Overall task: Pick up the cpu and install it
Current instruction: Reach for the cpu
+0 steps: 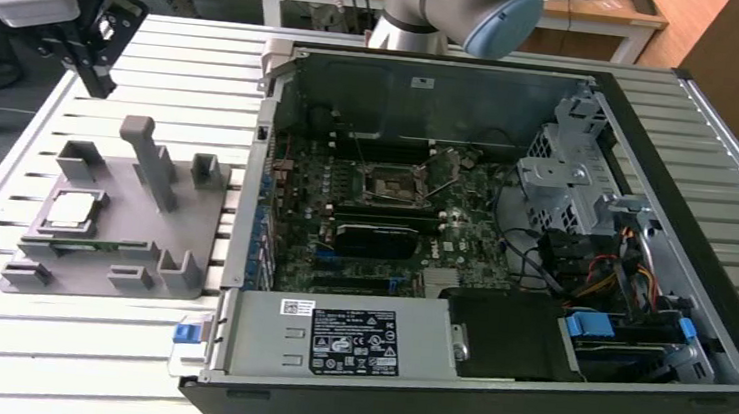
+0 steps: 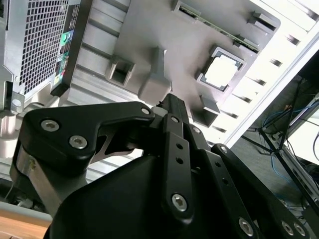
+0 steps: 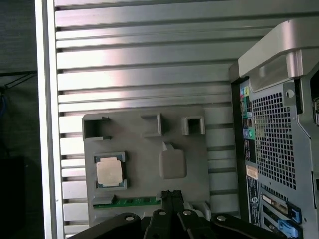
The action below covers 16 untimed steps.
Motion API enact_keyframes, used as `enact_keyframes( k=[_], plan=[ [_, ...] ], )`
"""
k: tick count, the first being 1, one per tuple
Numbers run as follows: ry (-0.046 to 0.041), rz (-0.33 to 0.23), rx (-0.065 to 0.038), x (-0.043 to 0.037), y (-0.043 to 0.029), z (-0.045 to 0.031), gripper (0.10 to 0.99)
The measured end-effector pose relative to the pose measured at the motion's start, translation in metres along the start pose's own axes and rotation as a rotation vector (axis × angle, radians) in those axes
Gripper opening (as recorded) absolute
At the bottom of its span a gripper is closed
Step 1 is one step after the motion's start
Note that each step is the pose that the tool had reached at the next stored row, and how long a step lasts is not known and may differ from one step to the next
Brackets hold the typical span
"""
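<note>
The cpu (image 1: 71, 211) is a small silvery square with a thin green edge. It lies flat in a pocket of the grey holder plate (image 1: 192, 252) on the slatted table, at the exterior view's left. Both wrist views show it too, cpu (image 3: 109, 172) and cpu (image 2: 223, 72), lying free. My gripper (image 1: 97, 78) hangs high above the table's far left corner, well clear of the plate and the chip. Its black fingers (image 3: 171, 194) are shut together and hold nothing; the second wrist view shows the gripper (image 2: 172, 102) the same way. The motherboard's square socket (image 1: 395, 184) sits inside the open computer case.
The open black computer case (image 1: 433, 97) takes up the middle and the exterior view's right, with a power supply (image 1: 345, 335) along its near side. A narrow green memory stick (image 3: 132, 201) lies on the holder plate near the cpu. Upright grey posts (image 1: 146, 152) rise from the plate.
</note>
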<state>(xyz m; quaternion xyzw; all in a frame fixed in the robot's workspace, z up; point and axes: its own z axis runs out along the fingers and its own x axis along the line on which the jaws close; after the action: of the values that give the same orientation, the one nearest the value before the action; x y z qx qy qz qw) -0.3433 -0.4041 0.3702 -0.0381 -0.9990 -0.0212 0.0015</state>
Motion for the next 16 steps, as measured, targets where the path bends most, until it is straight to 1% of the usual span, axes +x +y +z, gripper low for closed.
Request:
enact_keyframes(
  k=[11, 13, 16],
  plan=[
    [0.0004, 0.0, 0.0, 0.0222, -0.0018, 0.0026, 0.106],
    [0.0005, 0.0, 0.0, 0.0254, -0.0021, 0.0033, 0.106],
    [0.0004, 0.0, 0.0, 0.028, -0.0024, 0.0045, 0.106]
  ],
)
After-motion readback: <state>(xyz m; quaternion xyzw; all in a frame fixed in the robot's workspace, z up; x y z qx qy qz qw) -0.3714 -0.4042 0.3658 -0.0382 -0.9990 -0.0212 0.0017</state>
